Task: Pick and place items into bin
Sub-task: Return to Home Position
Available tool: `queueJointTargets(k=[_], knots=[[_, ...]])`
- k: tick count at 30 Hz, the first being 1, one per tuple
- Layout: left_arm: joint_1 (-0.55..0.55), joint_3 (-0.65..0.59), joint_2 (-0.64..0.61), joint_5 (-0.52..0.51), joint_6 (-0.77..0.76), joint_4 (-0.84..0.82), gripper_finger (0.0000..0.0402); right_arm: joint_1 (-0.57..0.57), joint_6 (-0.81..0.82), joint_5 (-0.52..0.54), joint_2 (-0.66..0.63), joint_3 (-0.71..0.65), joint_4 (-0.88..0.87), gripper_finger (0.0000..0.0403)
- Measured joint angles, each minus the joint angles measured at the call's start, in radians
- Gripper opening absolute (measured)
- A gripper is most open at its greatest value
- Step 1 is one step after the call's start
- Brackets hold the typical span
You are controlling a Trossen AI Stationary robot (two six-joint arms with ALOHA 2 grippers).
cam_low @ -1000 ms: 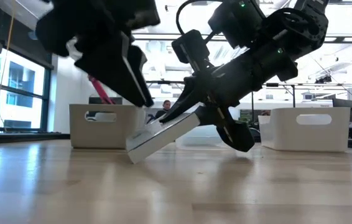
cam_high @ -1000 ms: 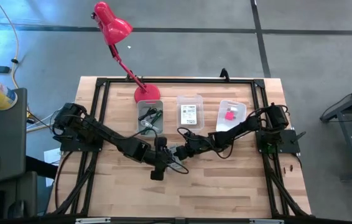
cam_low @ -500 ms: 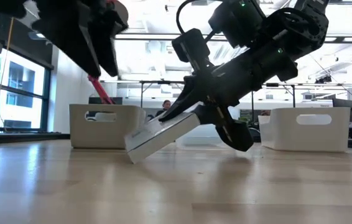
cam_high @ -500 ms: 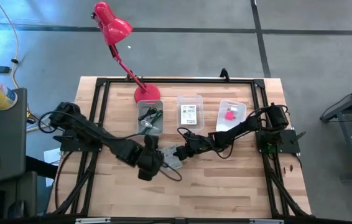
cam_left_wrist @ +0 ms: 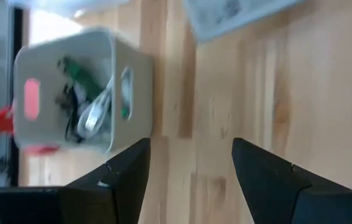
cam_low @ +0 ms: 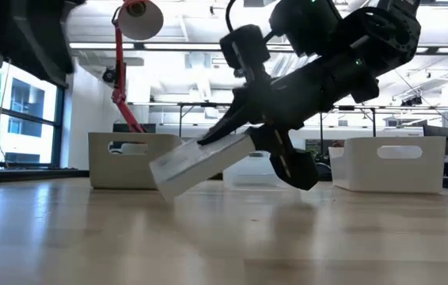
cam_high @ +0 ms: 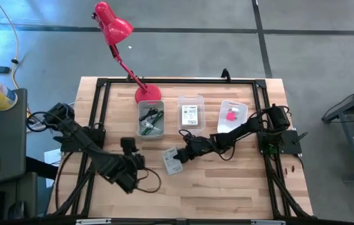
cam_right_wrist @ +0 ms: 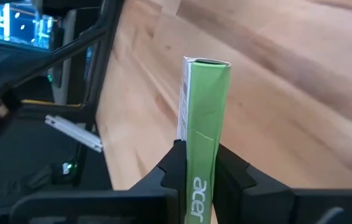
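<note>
My right gripper is shut on a flat white box with a green, printed edge, at the middle of the table. The box slants down toward the table's left in the low view. My left gripper stands open with nothing between its fingers, left of the box. It points down at bare wood. The left bin holds a green pen and a black cable. The middle bin holds white cards. The right bin holds a pink cube. My right gripper pinches the box's two broad faces between its two fingers, at the box's right end. The fingers come from the table's right, slanting down, and lie along the box. The box is tilted, its free end lowest; whether that end touches the table I cannot tell.
A red desk lamp stands with its base just behind the left bin. A black frame runs round the tabletop. Bare wood lies in front of both grippers toward the near edge.
My left gripper has drawn away from the box, toward the table's left edge and upward, turning as it went; it stays open. The box, which it covered in the high view, now shows in full. The box's free end stands a little higher.
</note>
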Motion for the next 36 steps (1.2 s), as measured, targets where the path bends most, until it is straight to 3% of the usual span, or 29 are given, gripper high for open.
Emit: queueJointTargets(k=[14,25,36], knots=[[-0.139,-0.071,0.001,-0.038,-0.317,-0.034,0.0216,0.038,-0.039,-0.015,-0.106,0.0,0.014,0.0042],[-0.144,-0.085,0.001,-0.077,-0.341,0.03,0.0216,-0.001,-0.125,0.027,-0.252,0.0,-0.01,0.0037],[-0.143,-0.085,0.001,-0.155,-0.338,0.129,0.0216,-0.136,-0.258,0.04,-0.472,0.001,-0.277,0.004]])
